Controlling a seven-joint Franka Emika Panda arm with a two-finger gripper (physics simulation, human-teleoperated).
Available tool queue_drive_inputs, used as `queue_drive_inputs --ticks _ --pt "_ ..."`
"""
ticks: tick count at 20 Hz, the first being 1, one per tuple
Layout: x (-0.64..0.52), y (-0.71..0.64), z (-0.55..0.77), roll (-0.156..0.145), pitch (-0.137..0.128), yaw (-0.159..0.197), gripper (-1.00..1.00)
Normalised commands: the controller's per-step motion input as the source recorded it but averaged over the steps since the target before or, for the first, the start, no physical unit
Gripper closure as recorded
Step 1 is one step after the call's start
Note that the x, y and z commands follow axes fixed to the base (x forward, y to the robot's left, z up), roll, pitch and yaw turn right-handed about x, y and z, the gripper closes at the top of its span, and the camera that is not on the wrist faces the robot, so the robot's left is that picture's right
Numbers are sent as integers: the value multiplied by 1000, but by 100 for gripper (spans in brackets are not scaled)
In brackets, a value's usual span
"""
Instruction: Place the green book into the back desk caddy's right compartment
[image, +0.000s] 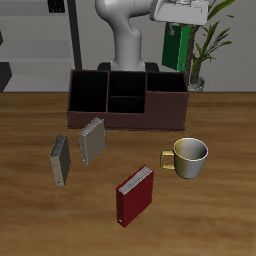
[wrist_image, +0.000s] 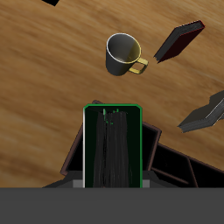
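The green book (image: 176, 47) hangs upright in the air, with my gripper (image: 178, 27) shut on its upper part. It is held above and slightly behind one end of the back desk caddy (image: 125, 112), a dark reddish-brown box with black compartments. The right compartment (image: 165, 82) lies just below the book. In the wrist view the green book (wrist_image: 112, 144) fills the space between my gripper's fingers (wrist_image: 112, 182), and part of the caddy (wrist_image: 173, 164) shows beneath it.
A yellow-handled mug (image: 187, 156) stands in front of the caddy. A red book (image: 134, 195) stands upright nearest the fixed camera. Two grey books (image: 91, 141) (image: 60, 160) stand before the caddy's other end. A plant (image: 205, 50) stands behind the table.
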Motion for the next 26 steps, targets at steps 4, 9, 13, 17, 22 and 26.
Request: queue_drive_inputs --ticks 4,9,13,17,22,26 --pt "56 -108 -119 -6 17 7 100" --pt "34 -102 -125 -19 12 -7 100" --pt "22 -44 -177 11 19 15 100" --pt "123 -16 -235 9 32 13 100" --pt "93 9 -226 14 39 -3 100" --pt "51 -22 -187 11 16 17 100"
